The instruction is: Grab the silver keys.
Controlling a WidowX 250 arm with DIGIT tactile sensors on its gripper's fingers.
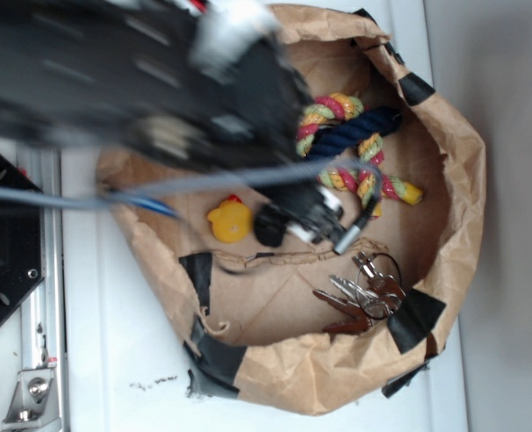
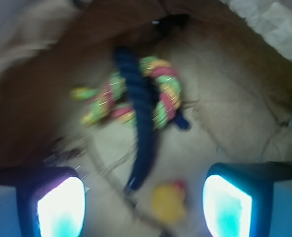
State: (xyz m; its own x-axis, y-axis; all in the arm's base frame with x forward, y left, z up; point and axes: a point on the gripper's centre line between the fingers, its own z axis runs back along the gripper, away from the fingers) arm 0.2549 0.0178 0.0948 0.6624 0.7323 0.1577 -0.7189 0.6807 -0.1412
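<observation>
The silver keys (image 1: 365,297), a bunch of silver and copper-brown keys on a thin ring, lie on the floor of the brown paper bag (image 1: 459,189) near its lower right wall. My gripper (image 1: 309,227) hovers blurred over the bag's middle, up and to the left of the keys and apart from them. In the wrist view the gripper (image 2: 145,206) is open, and its two lit pads (image 2: 62,210) stand wide apart with nothing held. Blurred metallic streaks by the left pad may be the keys; I cannot tell.
A yellow rubber duck (image 1: 229,220) sits left of the gripper and shows low between the pads as the duck (image 2: 169,201). A multicoloured knotted rope toy (image 1: 356,148) with a navy strand lies at the bag's far side, ahead as the rope (image 2: 141,108). Black tape patches (image 1: 415,319) line the bag's crumpled rim.
</observation>
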